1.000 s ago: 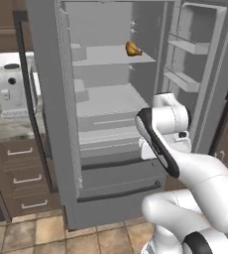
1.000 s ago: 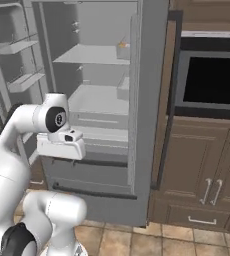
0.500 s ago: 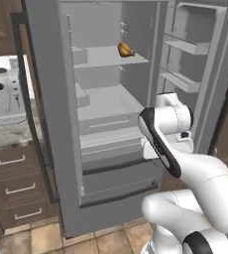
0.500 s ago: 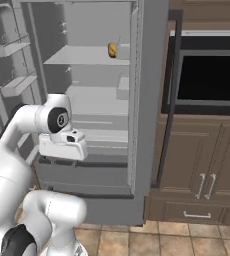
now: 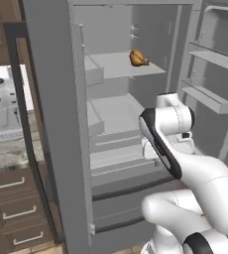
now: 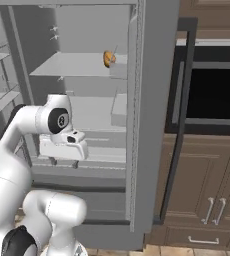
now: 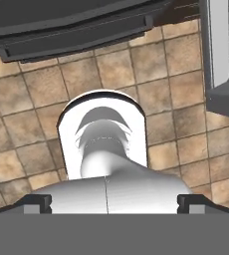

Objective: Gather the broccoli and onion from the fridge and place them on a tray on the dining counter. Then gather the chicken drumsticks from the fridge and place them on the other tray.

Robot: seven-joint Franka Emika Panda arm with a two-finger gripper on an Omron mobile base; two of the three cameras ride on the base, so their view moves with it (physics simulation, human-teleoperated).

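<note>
From the left base view, the fridge stands with both doors swung wide, its pale shelves bare except for one golden-brown chicken drumstick lying on the upper shelf toward the back right, plump end left and thin bone end pointing right. The white arm rises from the lower right and bends in front of the lower shelves, well below that drumstick. To the left of the fridge, a stone counter over brown wooden drawers carries a white appliance. From the right base view, the same drumstick sits at the right end of the upper shelf, close beside the edge of the near door with its long dark handle. The hand hangs low in front of the fridge's lower shelves, pointing down, its two short dark fingers standing well apart with nothing between them. A dark built-in oven and brown cabinets fill the wall to the right. In the hand view, the camera looks straight down at a brown tiled floor, with the dark fronts of the fridge's bottom drawers along the top; the two fingertips sit at the far left and far right of the bottom edge, spread wide and empty.
</note>
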